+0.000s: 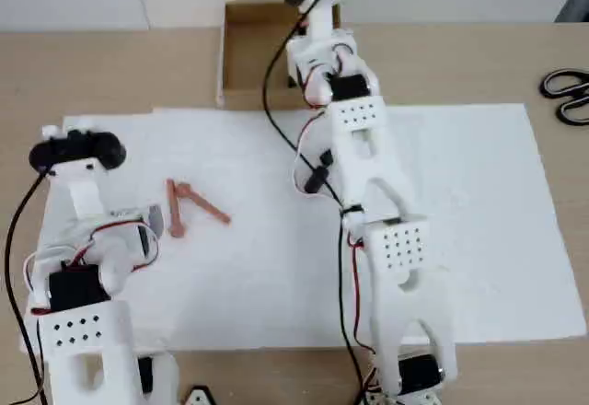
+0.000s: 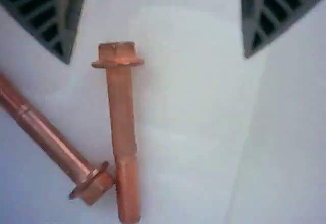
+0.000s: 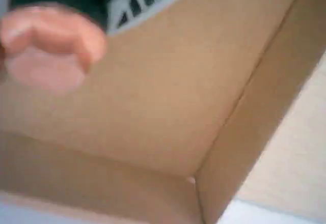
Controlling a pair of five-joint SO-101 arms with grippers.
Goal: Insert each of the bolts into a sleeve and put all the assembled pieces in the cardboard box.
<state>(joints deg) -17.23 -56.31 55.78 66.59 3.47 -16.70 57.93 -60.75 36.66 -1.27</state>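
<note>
Two copper bolts lie on the white sheet, touching in a V: an upright one (image 2: 121, 127) (image 1: 175, 210) and a slanted one (image 2: 46, 137) (image 1: 208, 205). Each shaft shows a step, as if a sleeve is on it. My left gripper (image 2: 157, 56) (image 1: 152, 224) hovers open just beside them, its dark fingers (image 2: 48, 15) well apart. The right arm stretches to the cardboard box (image 1: 224, 55) at the back. Its gripper (image 1: 313, 78) is over the box floor (image 3: 168, 102), shut on a blurred copper piece (image 3: 46, 46).
A white sheet (image 1: 460, 221) covers most of the wooden table. Scissors (image 1: 566, 92) lie at the far right edge. Cables run along the right arm. The box walls (image 3: 244, 147) stand around the right gripper.
</note>
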